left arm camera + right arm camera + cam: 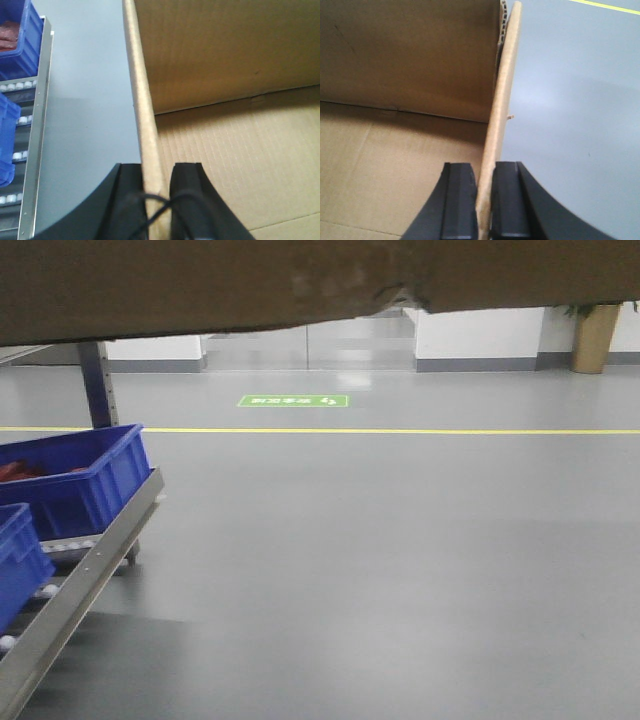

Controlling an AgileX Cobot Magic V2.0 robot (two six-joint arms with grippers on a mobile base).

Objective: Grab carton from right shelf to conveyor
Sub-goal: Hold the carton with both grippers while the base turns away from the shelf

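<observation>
1. Left gripper (pixel 156 200) pinches the carton (pixel 230 150) wall between both fingers.
2. Right gripper (pixel 484 200) clamps the opposite wall.
3. Carton spans between them; grey floor (pixel 570 100) lies outside each, roller shelf (pixel 34 150) beyond the left gripper.

We see soft, even light from above; the floor (pixel 400 540) shows pale glare at its far end. The carton (pixel 200 285) looms dark and blurred up close.

Black left hand (pixel 159 174), right hand (pixel 484 174) — thin cable (pixel 152 196) at the left
</observation>
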